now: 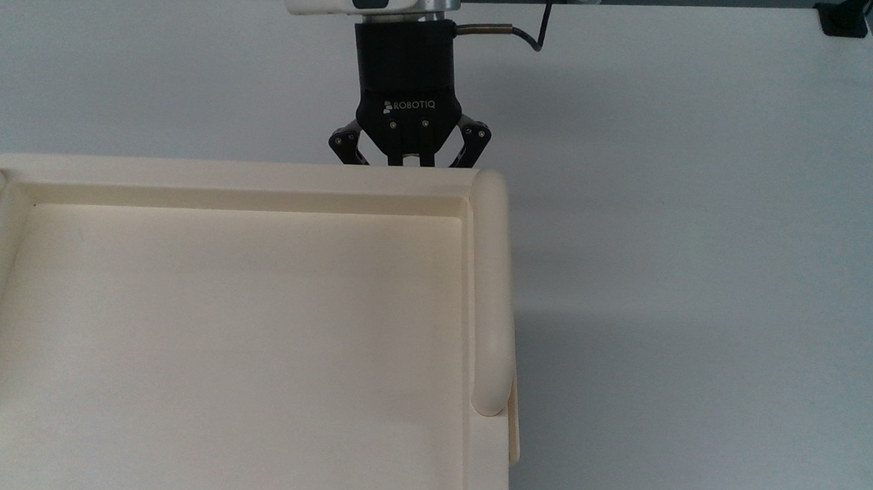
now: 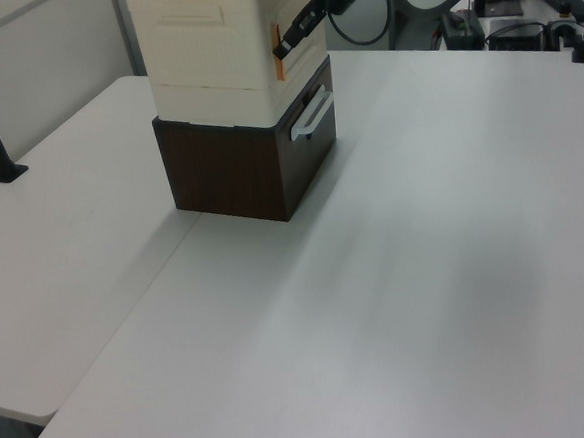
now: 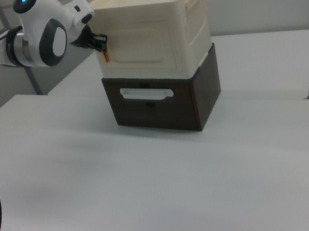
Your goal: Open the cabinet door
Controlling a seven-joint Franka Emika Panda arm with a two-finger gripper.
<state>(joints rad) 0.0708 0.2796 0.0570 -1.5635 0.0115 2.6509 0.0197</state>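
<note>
My tool sits at the cabinet door's orange tab; finger state indeterminate. I recommend pulling squarely toward the top view's 12 o'clock.

Dark brown drawer unit, white handle, on white table.
</note>
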